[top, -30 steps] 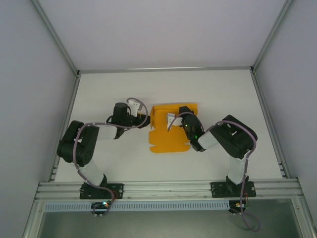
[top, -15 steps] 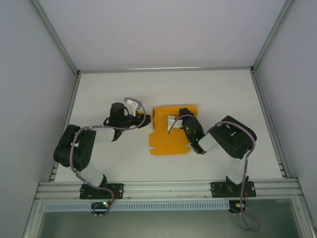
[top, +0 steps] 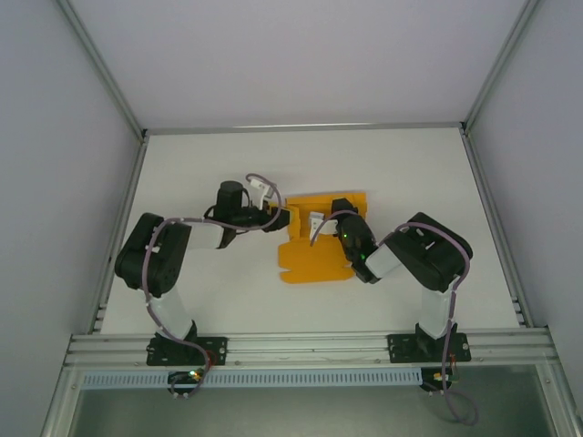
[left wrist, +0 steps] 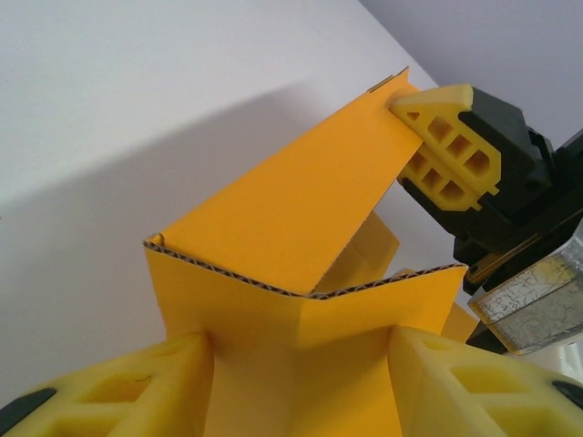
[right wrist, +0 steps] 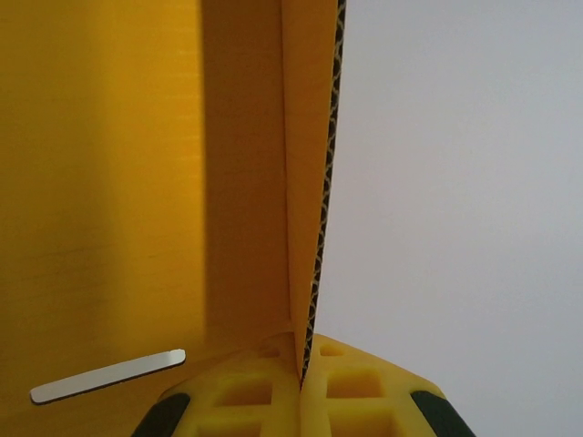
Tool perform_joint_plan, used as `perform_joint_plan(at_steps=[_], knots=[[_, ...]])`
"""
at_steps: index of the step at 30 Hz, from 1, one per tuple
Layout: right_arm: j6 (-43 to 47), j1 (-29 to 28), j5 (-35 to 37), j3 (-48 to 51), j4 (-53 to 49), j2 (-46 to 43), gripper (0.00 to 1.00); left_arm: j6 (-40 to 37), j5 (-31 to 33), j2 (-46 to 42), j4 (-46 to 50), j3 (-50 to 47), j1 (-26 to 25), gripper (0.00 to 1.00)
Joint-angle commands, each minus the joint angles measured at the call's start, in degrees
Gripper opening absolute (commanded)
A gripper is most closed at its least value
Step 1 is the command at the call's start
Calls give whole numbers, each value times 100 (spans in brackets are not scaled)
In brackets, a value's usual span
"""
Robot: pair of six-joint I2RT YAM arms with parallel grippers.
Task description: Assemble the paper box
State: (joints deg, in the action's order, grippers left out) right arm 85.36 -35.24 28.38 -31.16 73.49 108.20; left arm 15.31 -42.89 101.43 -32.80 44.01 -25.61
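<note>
We see the paper box lying mid-table, a partly folded orange sheet, its near flaps flat. The right wrist view shows the right gripper pinched tight on an upright corrugated wall. In the left wrist view, the left gripper has its fingers apart with a folded flap between them; we cannot tell whether they press it. Overhead, the arms hide both contacts.

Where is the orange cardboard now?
In the top view the paper box lies on the table between the left hand and the right hand, which pinches its flap.
</note>
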Motion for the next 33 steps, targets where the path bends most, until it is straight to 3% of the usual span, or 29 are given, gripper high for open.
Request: perform_joint_plan(at_steps=[1,7,12,18,20,24,27,30,33], knots=[[93,-96,-80,13,170,-215,0,-460,258,-293,800,-109,-333,55],[99,-156,-15,43,210,-395,0,-387,438,-897,568,-635,-350,62],[181,-193,-17,-2,187,-425,0,-336,625,-1012,738,-432,-341,64],[240,-226,57,7,197,-374,0,-461,1277,-1043,1066,-259,-361,49],[284,-228,84,9,203,-370,0,-595,1762,-1201,1376,-237,-510,41],[284,-237,130,31,227,-408,0,-1180,3640,-1694,1734,-456,-1283,19],[264,-280,157,65,241,-484,0,-1360,4631,-1750,1649,-661,-1667,3],[254,-320,185,109,236,-515,0,-1529,5309,-1616,1291,-885,-1971,0],[219,-418,254,184,234,-522,0,-1741,5596,-1376,920,-1019,-2230,0]])
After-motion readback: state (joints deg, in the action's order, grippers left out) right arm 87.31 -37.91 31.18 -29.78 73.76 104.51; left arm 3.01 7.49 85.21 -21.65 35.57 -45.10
